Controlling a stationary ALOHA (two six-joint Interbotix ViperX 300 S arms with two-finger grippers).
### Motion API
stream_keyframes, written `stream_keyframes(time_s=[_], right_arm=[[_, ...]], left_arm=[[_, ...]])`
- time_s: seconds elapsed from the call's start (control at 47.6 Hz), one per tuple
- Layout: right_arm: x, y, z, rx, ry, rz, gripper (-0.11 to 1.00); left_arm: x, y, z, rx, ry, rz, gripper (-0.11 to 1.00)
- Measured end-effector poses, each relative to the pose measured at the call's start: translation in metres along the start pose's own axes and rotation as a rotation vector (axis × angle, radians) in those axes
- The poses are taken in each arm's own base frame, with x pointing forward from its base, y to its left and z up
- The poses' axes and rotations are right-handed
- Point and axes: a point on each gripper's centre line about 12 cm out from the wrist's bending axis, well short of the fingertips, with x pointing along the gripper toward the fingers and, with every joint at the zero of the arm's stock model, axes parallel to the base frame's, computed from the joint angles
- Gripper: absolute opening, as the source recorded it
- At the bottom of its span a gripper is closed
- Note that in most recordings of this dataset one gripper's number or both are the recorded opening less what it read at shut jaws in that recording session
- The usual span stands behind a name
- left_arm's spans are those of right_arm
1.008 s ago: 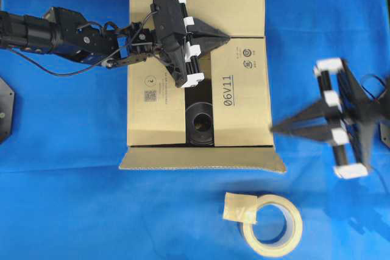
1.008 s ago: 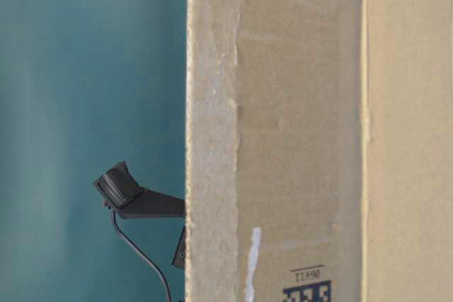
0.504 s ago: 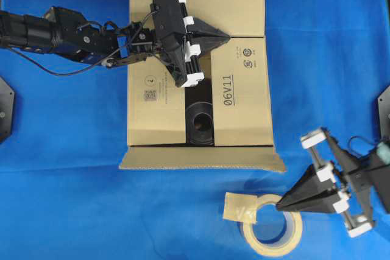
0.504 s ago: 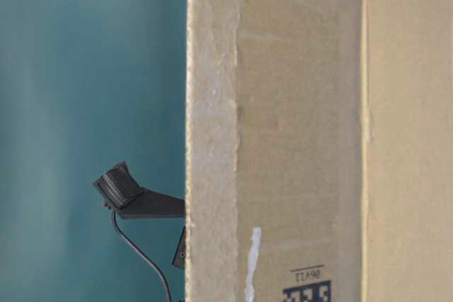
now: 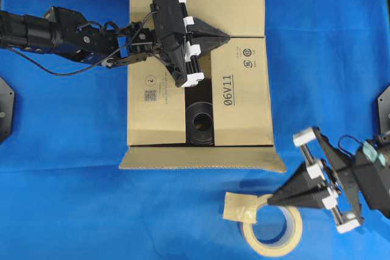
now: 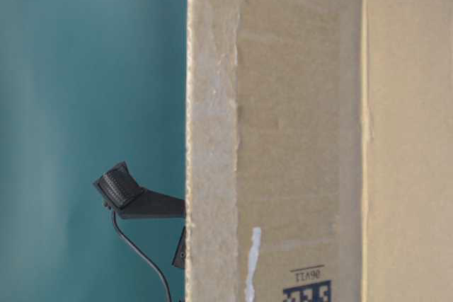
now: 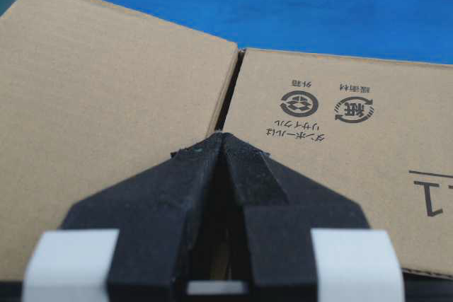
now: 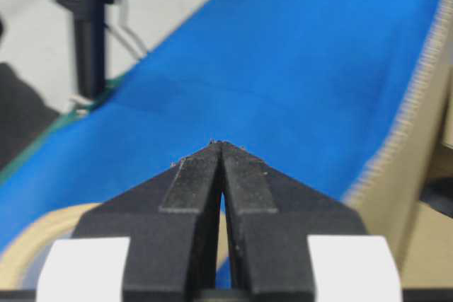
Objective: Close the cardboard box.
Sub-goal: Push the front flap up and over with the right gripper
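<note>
Looking down from overhead, we see the left pincer (image 5: 224, 39) clenched, its two fingers pressed tip to tip with nothing between them. It lies over the top of the cardboard box (image 5: 244, 101), its tip at the seam where the far flap meets the right-hand flap; whether it touches the card we cannot tell. The left wrist view shows the same shut tip (image 7: 221, 136) above that seam, with printed recycling marks on the flap beyond.

The right pincer (image 5: 270, 201) is also clenched and empty, fingers meeting at the tip with only a thin slit behind it, as the right wrist view confirms (image 8: 221, 145). It hangs over the blue desk (image 5: 73, 199), pointing at the tape roll (image 5: 292, 235); its tip overlaps the roll's rim from above, and contact is unclear.

The box sits at the middle of the desk, toward the far edge. We count four flaps: three folded in and one near flap lying outward. A gap between the side flaps shows a dark round object (image 5: 199, 123) inside, which we cannot identify. The table-level view is more than half filled by the box wall (image 6: 297, 139), which hides both pincers; only a black arm part (image 6: 131, 196) shows beside it.

We count one box, one tape roll and two pincers.
</note>
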Motion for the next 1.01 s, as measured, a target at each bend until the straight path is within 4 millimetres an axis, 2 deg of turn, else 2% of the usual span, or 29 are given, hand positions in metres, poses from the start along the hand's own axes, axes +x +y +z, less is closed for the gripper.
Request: stream_keyframes(time_s=[0.273, 0.483, 0.672, 1.008], right_arm=[[-0.004, -0.049, -0.002, 0.071, 0.01, -0.165, 0.0], [-0.009, -0.078, -0.008, 0.116, 0.042, -0.26, 0.0], [-0.015, -0.093, -0.015, 0.143, 0.073, -0.314, 0.0], [-0.016, -0.106, -0.046, 0.223, 0.159, -0.376, 0.0]], left_arm=[[0.0, -0.001, 0.0, -0.003, -0.002, -0.001, 0.0], [0.0, -0.001, 0.0, -0.007, 0.0, -0.002, 0.0], [0.0, -0.001, 0.0, -0.004, 0.0, -0.003, 0.0], [0.0, -0.003, 0.0, -0.004, 0.0, -0.005, 0.0]])
